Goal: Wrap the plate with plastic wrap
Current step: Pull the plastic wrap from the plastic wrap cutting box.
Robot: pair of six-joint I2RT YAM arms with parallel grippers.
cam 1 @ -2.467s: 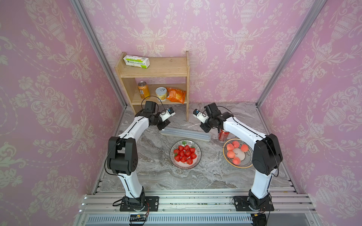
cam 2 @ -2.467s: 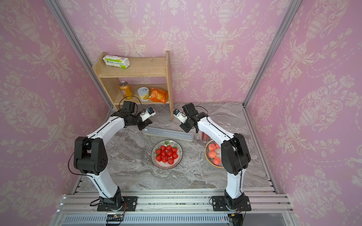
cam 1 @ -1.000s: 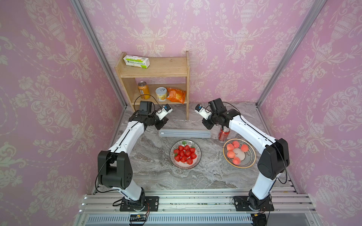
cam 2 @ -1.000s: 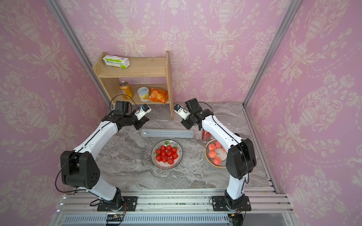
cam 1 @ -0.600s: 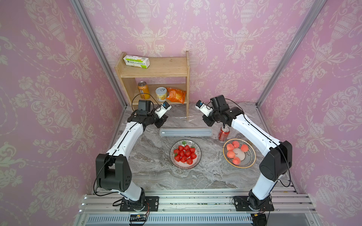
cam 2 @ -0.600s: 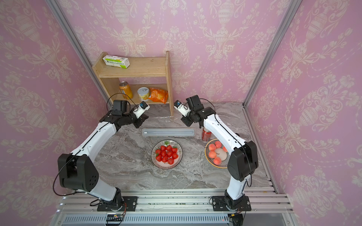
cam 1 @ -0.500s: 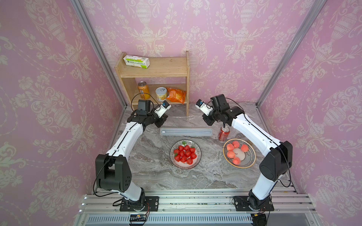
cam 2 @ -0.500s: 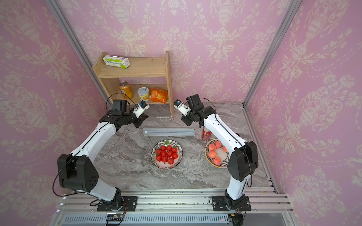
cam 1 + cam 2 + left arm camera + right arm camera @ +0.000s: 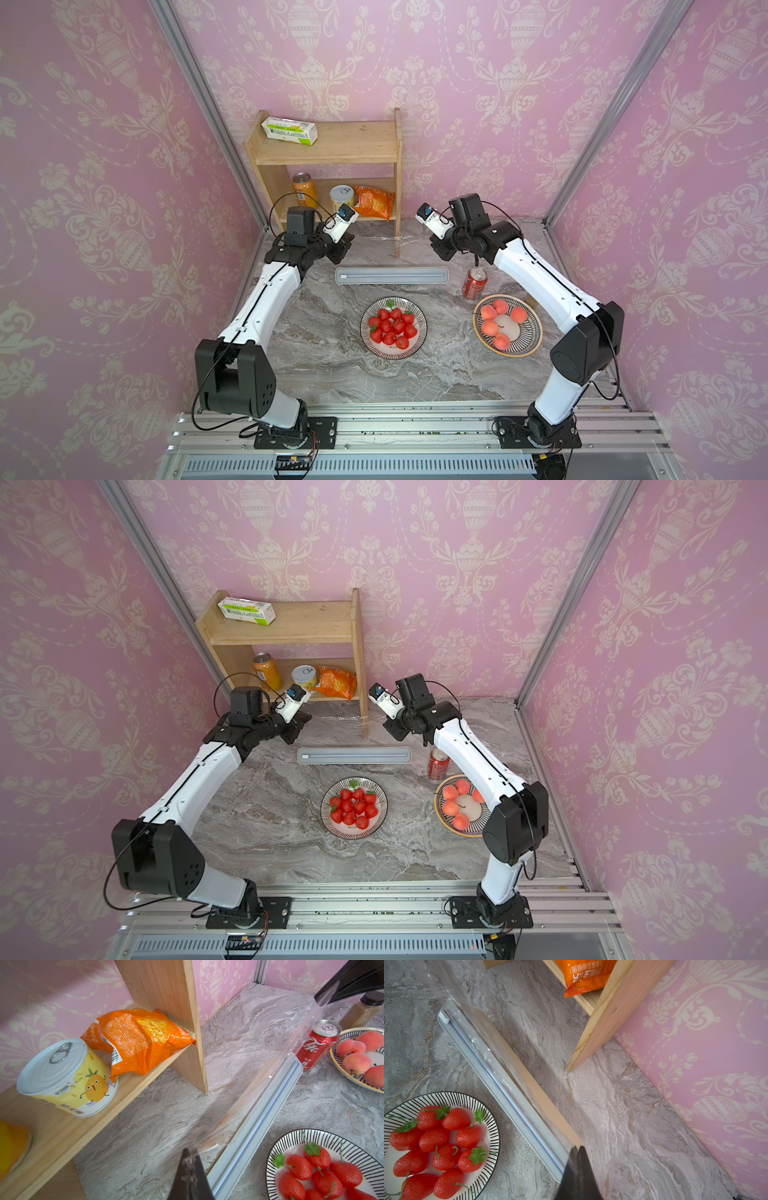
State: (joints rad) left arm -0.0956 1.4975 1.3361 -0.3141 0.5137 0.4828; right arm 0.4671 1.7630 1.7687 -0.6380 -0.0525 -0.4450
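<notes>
While both pressed shut on film, the left end effector and the right end effector each pinched a corner of the clear, glossy plastic wrap. It stretched between them and ran down to the long cream dispenser box with a grey top just below. The black-striped white plate of red strawberries lay below them too, beyond the box toward the robot's base, not yet covered. Several things could go wrong. The thin film might slip from a pinch or tear, the unheld box might drag along, and the sheet might catch on the wooden shelf close behind.
</notes>
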